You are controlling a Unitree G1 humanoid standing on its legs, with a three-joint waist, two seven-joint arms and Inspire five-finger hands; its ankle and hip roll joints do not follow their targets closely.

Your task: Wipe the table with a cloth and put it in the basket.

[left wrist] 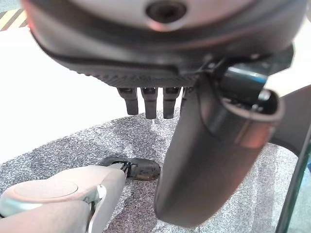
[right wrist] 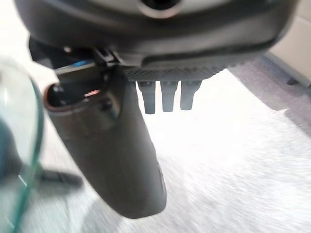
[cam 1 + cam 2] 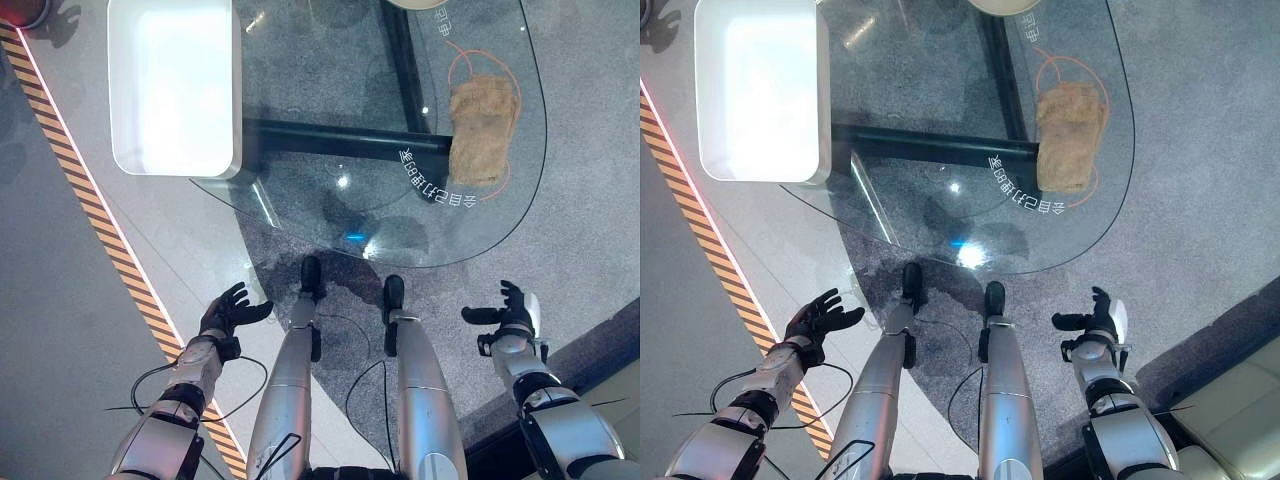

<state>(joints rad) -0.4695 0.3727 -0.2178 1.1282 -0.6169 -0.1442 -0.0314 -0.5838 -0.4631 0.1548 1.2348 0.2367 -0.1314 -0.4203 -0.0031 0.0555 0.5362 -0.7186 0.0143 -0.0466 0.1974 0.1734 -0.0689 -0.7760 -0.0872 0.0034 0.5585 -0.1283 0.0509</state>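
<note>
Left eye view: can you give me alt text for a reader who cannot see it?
A tan cloth lies on the right side of a glass table, with a white basket at the table's left. Nearer the robot, the left hand and right hand are open and empty above the floor.

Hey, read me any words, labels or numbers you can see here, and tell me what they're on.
White characters in an arc on the glass table, beside the cloth: upside down, too small to read.
More white characters at the table's far edge: too small to read.
White basket: no text visible.
</note>
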